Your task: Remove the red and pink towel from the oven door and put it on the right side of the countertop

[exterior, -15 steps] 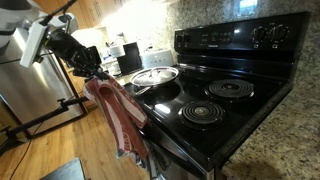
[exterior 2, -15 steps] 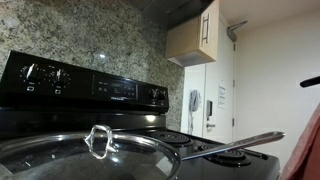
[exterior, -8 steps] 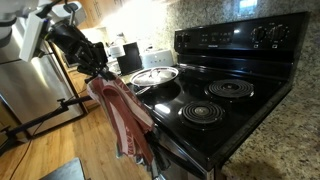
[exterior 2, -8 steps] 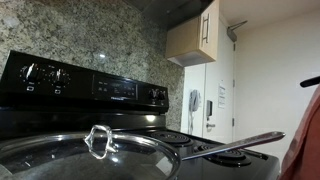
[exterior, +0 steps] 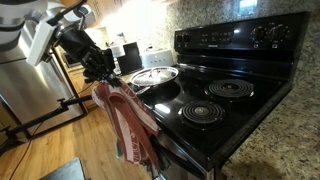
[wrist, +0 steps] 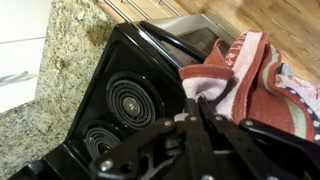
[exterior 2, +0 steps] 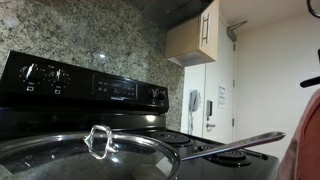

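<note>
Far left of the pincer, in an exterior view: stainless fridge, wood floor under it. Arm in from upper left, wrist angled down toward the stove.

At the pincer: clamped shut on the bunched top of the red and pink towel. Hangs down below the pincer as a long striped drape, in front of the stove's front edge. Lower end lost in the dark low in frame; cannot tell if touching the stove front or clear of it.

Just right of the pincer, about level with it: steel pan with lid on a rear burner, apart from the towel. Further right: two coil burners, then the control panel up behind. Far right of the pincer: speckled granite countertop, well apart from the towel.

In an exterior view: lid knob up close, pan handle to its right, towel only a red blur at the right edge.

Wrist view, left to right: countertop, coil burners left of the pincer, towel bunched right at the fingertips and spilling off to the right, wood floor beyond.
</note>
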